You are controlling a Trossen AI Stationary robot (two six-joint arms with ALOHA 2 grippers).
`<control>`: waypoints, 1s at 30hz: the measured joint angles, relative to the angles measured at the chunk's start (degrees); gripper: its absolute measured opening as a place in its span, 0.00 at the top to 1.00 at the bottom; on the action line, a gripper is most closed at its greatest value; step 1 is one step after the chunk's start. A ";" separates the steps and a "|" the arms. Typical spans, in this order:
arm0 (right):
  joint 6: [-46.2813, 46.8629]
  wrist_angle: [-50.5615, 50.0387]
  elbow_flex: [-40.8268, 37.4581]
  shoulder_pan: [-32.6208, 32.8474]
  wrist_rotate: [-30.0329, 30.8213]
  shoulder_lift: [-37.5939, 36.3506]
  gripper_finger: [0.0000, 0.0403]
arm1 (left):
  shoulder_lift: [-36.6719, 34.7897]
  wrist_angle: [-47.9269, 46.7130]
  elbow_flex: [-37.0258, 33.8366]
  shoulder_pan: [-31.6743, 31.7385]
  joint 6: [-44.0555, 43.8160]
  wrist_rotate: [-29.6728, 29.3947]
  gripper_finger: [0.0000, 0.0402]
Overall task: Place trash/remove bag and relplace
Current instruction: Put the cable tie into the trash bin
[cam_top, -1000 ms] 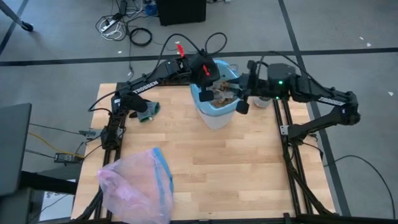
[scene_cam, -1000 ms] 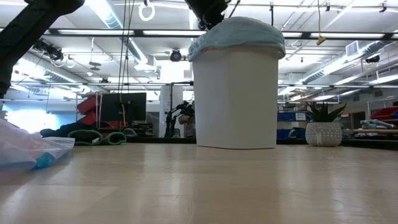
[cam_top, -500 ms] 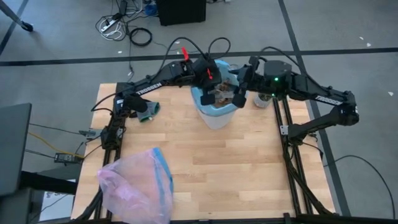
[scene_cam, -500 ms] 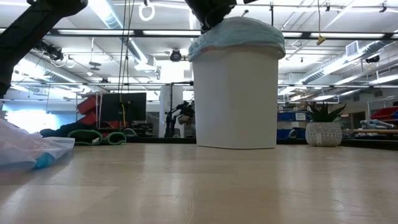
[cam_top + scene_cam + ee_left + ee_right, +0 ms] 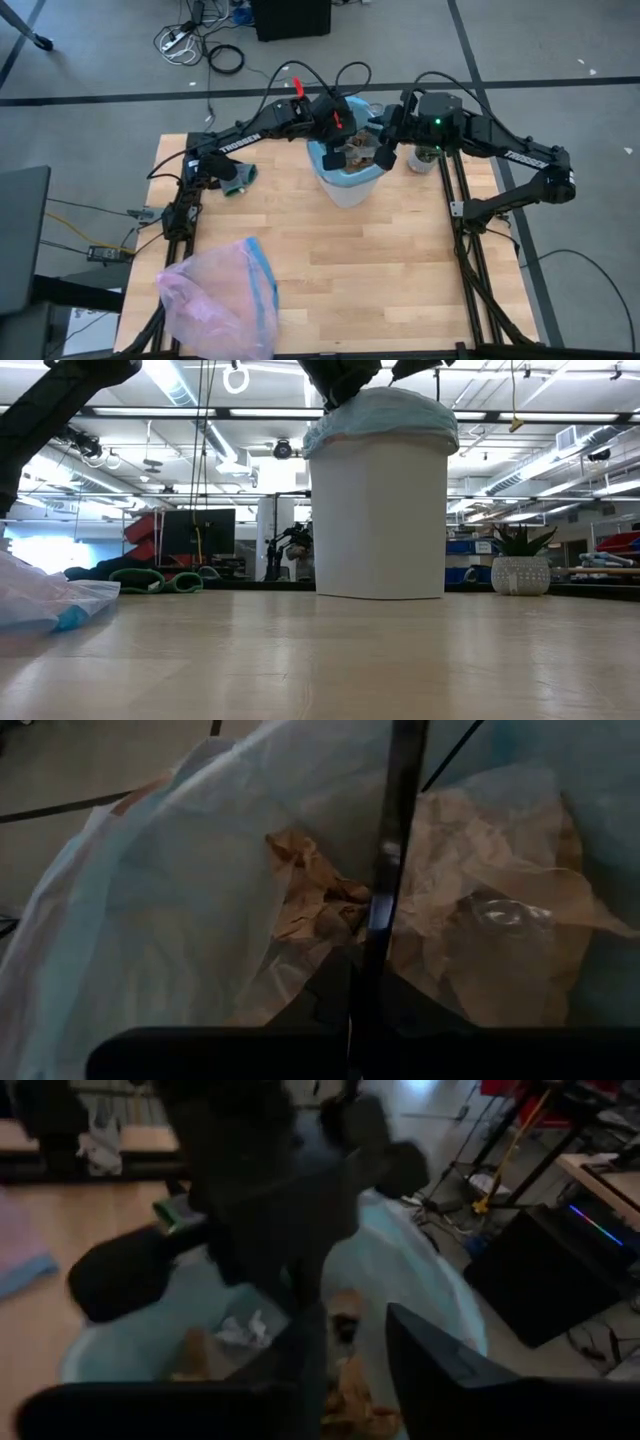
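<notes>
A white bin (image 5: 347, 188) stands at the table's far middle, lined with the light-blue bag (image 5: 385, 415), whose rim is folded over the bin's lip. The trash (image 5: 480, 920), brown crumpled pieces and clear wrappers, lies inside it. My left gripper (image 5: 337, 150) is shut and hangs over the bin's left half, just above the bag's rim (image 5: 322, 430). My right gripper (image 5: 383, 155) hovers over the bin's right rim, its fingers (image 5: 440, 1370) a narrow gap apart. I see nothing between them. My left gripper slants down into the bin's mouth with shut fingers (image 5: 378, 920). Folds of the bag (image 5: 290, 970) lie close around them, and I cannot tell whether they touch or pinch the bag.
A pale pink bag with a blue band (image 5: 220, 300) lies at the table's near left corner. A green item (image 5: 238, 178) sits at the far left by the left arm's base. A small potted plant (image 5: 425, 160) stands right of the bin. Bare board lies in front of the bin.
My right gripper has gone toward the table's far edge and now shows at the top of the low view. The bin, the bag and my left gripper have kept still.
</notes>
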 joint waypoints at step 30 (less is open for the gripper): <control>5.58 -10.99 -0.04 -6.89 -13.31 8.82 1.00 | -0.68 0.01 0.20 -3.90 -1.15 -5.12 0.70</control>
